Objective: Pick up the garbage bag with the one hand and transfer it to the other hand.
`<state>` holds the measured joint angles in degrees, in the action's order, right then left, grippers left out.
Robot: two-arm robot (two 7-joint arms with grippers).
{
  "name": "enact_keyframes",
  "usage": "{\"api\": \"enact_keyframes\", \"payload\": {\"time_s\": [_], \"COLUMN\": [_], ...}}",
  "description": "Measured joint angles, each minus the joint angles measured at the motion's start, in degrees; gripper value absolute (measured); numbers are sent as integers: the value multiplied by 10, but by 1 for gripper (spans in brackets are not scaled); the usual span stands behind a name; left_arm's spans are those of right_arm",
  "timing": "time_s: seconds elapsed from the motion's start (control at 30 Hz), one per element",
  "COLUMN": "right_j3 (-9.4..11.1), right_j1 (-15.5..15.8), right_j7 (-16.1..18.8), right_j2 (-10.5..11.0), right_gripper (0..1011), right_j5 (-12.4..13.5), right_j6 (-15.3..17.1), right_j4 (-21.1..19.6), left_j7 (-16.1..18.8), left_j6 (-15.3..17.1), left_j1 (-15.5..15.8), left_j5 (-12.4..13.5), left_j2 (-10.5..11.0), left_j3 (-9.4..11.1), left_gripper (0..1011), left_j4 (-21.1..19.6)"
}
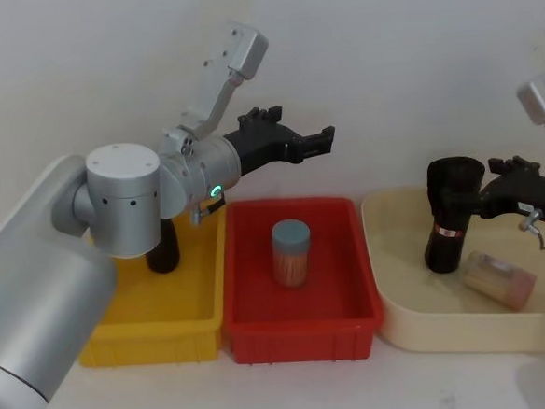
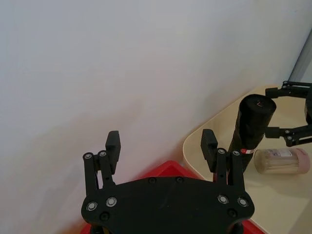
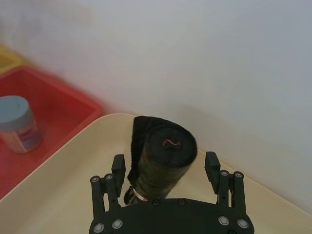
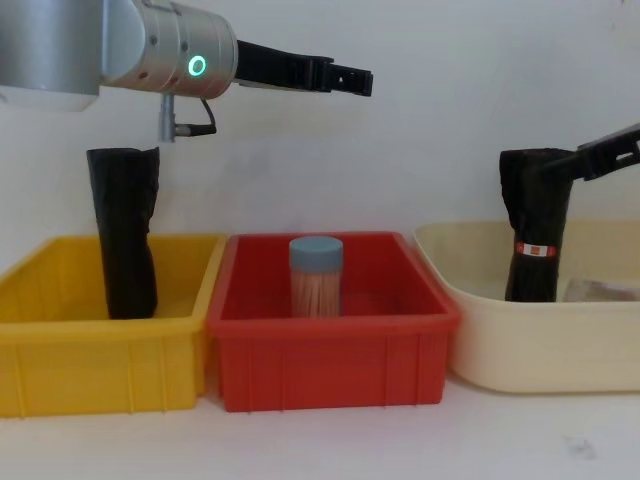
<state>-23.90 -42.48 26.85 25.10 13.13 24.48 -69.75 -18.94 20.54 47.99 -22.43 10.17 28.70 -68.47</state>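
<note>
Right gripper (image 3: 165, 168) spread around upright garbage bag (image 3: 161, 158), left gripper (image 2: 161, 144) spread, raised apart

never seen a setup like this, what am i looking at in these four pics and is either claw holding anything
This is a two-armed robot; each arm ends in a black two-finger claw. One picture looks down from its head, one looks across from its chest, and two come from cameras on the wrists.

Three trays sit side by side: a yellow bin with a black bag roll standing in it, a red bin with a jar of toothpicks, and a cream tray with a second garbage bag roll standing upright and another jar lying on its side.

The left gripper hangs open in the air above the red bin, holding nothing. The right gripper is open with its fingers on either side of the roll in the cream tray, not yet closed on it.
</note>
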Motion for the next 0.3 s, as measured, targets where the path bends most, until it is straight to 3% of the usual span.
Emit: {"api": "enact_keyframes", "payload": {"time_s": [0.3], "right_j3": [19], "right_j1": [25], "right_j7": [-32], "right_j2": [4], "right_gripper": [1002], "right_j5": [0], "right_j6": [11], "right_j4": [-36], "left_j7": [0], "left_j6": [0], "left_j1": [0], "left_j5": [0], "left_j2": [0], "left_j3": [0], "left_gripper": [1001], "left_j4": [0]}}
